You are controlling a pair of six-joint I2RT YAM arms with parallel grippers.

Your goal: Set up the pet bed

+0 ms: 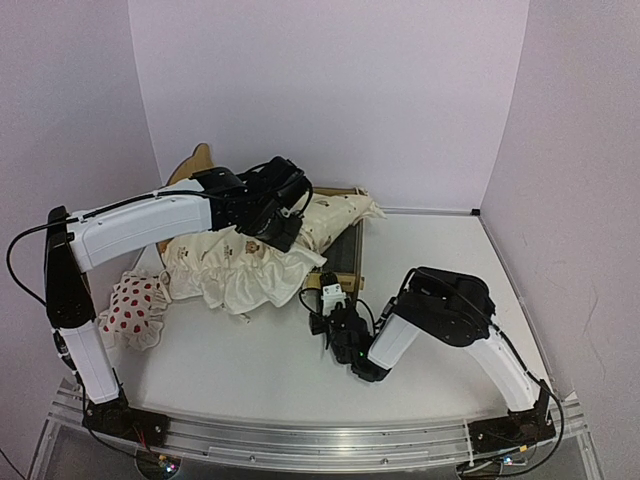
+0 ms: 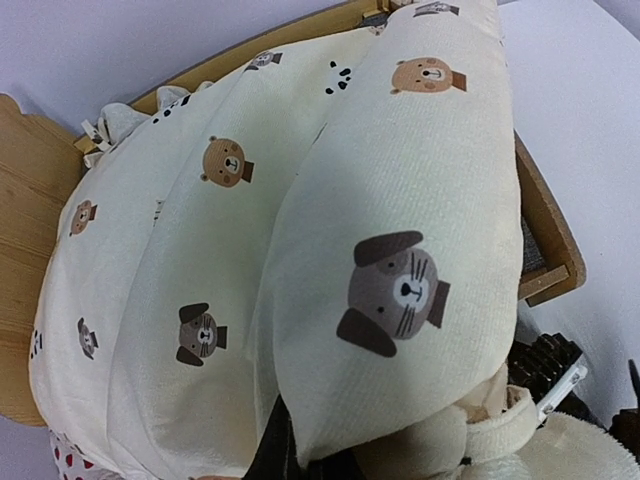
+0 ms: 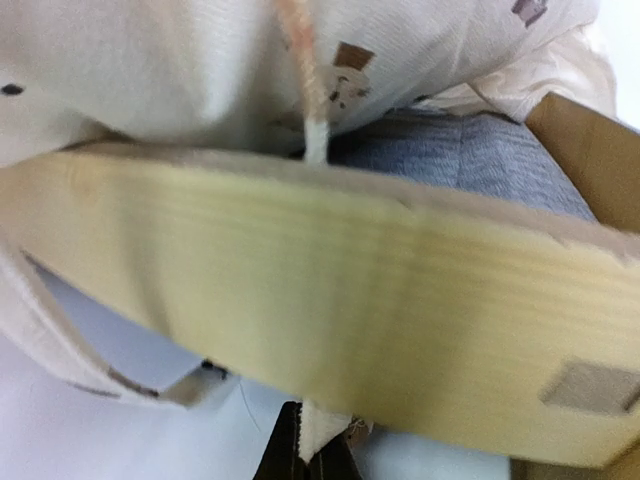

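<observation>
Pet bed (image 1: 345, 248) stood at the back of the white table (image 1: 430, 270), close to the rear wall. Its plywood frame was largely buried under the cream cushion (image 1: 240, 265). From above, only one ear of the headboard, the far rail, the right rail, the right end of the near rail and a patch of dark grey base at the right end showed.

The cushion, printed with small bear and dog faces, lay partly over the frame and partly spilled onto the table in front of it. The left gripper (image 1: 283, 232) hung over the bed, clenched tight on a fold of that cushion. Seen from its wrist, the cloth bunched in around the dark fingers (image 2: 268, 450) and hid most of them.

The right gripper (image 1: 328, 290) sat low at the bed's near rail with its jaws pinched together. Its own camera caught a pale cloth strip (image 3: 322, 440) nipped between them, just under the blurred wooden rail that filled the view. Whether that strip belonged to the cushion I could not tell.

A small white pillow (image 1: 135, 305) with red spots lay at the left, touching the cushion's edge and partly behind the left arm.
</observation>
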